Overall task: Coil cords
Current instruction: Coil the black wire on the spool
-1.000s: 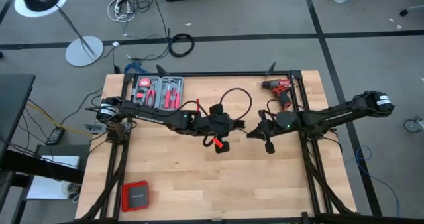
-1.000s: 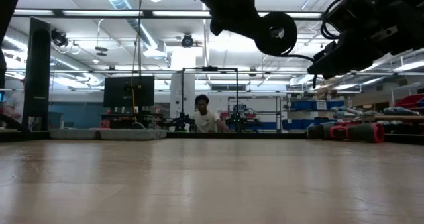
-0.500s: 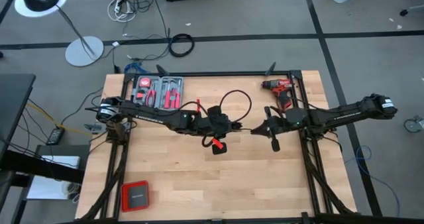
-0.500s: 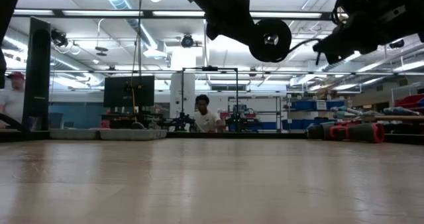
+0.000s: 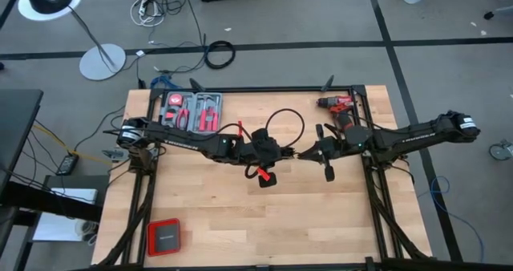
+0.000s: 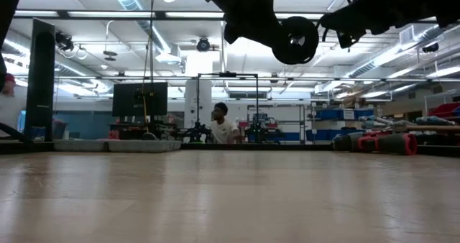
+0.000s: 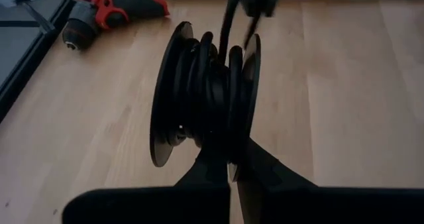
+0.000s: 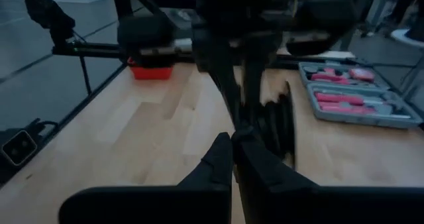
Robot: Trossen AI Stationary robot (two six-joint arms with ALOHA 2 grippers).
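Both arms meet above the middle of the wooden table (image 5: 240, 215), raised clear of its surface. The left gripper (image 7: 233, 166) has its jaws clamped on a black spool (image 7: 202, 98), two discs with dark cord wound between them. The thin black cord (image 5: 282, 120) runs from the spool to the right gripper (image 8: 233, 139). That gripper sits just beside the spool with its jaws together on the cord. A red drill (image 5: 338, 107) lies near the far right corner. An open tool case (image 5: 191, 111) with red-handled tools lies at the far left corner. A red-rimmed box (image 5: 163, 237) rests near the near left corner. In the low view, a person (image 6: 221, 126) sits in the room beyond the table.
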